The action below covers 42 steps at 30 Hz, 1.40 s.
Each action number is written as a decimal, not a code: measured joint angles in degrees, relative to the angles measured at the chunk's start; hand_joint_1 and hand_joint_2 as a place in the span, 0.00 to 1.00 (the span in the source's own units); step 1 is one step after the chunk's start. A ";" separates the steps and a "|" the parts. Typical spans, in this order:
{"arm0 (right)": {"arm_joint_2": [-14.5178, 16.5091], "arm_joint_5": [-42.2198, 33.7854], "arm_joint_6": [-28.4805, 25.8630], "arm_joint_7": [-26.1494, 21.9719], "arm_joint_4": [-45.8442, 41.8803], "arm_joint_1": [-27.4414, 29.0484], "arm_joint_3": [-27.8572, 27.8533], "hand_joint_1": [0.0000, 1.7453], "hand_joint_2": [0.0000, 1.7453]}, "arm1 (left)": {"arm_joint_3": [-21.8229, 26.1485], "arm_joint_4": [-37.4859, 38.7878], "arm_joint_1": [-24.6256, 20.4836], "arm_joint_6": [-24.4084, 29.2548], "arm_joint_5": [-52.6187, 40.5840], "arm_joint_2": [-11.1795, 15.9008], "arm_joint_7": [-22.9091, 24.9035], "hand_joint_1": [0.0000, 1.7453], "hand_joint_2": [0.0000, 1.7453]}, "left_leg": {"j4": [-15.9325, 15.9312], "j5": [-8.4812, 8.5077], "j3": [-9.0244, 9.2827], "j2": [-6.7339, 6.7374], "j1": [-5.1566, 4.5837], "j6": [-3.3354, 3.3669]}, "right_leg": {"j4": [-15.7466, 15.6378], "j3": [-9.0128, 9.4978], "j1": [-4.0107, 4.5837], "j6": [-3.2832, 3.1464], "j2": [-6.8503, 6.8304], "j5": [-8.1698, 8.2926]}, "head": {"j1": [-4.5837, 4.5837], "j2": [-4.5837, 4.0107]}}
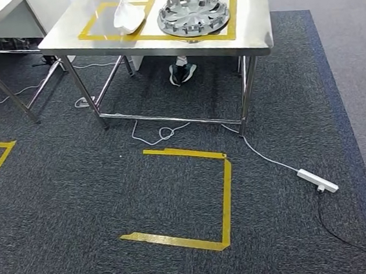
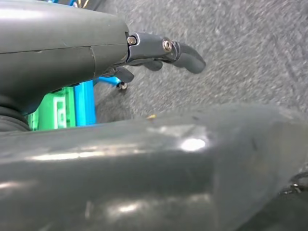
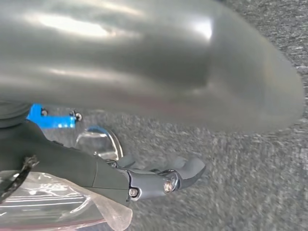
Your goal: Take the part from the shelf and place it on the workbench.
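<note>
You see the steel worktop (image 1: 257,13) ahead across the dark carpet (image 1: 80,205). A silver wheel cover (image 1: 192,13) lies flat inside the yellow-taped square near the worktop's right edge. A white part (image 1: 128,15) lies beside it toward the left edge, on the tape line between the two marked squares.

The left robot hand (image 2: 160,50) hangs above the carpet with its fingers stretched out and nothing between them. The right robot hand (image 3: 163,175) hangs the same way, fingers loosely extended and holding nothing, with clear plastic (image 3: 47,202) beside it. A white power strip (image 1: 317,180) lies on the carpet.
</note>
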 joint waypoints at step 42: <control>-0.02 11.10 -2.20 1.75 0.50 -0.74 2.88 0.00 0.00 | -1.92 -0.16 -0.09 -1.08 1.03 0.21 1.71 0.00 0.00 | -5.82 2.45 3.79 4.58 -0.70 1.40 | -1.06 1.23 1.05 1.28 -7.13 -0.70 | -0.57 0.00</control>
